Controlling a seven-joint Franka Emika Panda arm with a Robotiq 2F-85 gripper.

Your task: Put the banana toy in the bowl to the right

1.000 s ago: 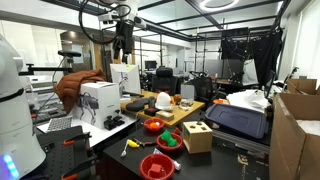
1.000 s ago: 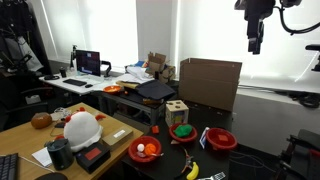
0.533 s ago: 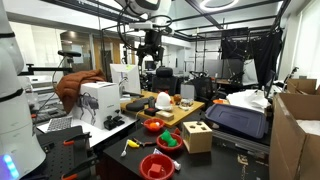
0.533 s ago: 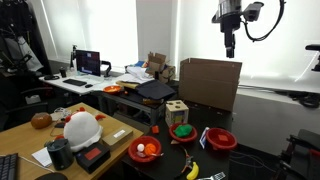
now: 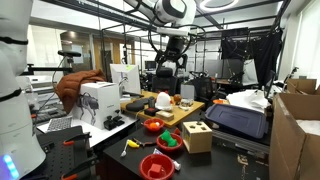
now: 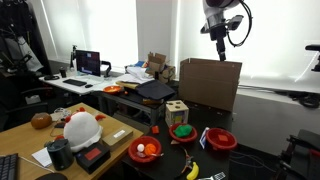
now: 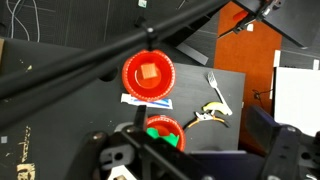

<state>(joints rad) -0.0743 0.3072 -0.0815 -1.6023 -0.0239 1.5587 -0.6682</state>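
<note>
The banana toy [image 5: 132, 143] is small, yellow and curved. It lies on the dark table near the front edge, beside pliers and a white fork; it also shows in an exterior view [image 6: 190, 170] and in the wrist view [image 7: 214, 105]. Three red bowls stand close by: one holds an orange piece [image 6: 145, 150] [image 7: 148, 73], one holds green pieces [image 6: 183, 131] [image 7: 165, 130], and one holds a red block. My gripper [image 5: 170, 60] [image 6: 220, 45] hangs high above the table, far from the toy, open and empty. Its dark fingers [image 7: 195, 165] fill the bottom of the wrist view.
A wooden shape-sorter cube [image 5: 197, 136] [image 6: 177, 110] stands behind the bowls. A white rounded object [image 6: 80, 128] and black gear sit on the neighbouring wooden desk. A large cardboard box [image 6: 210, 82] stands behind the table. Black cables cross the wrist view.
The arm has swung sideways high above the tables, bringing the gripper over the dark table and a little lower. The toy and bowls have not moved.
</note>
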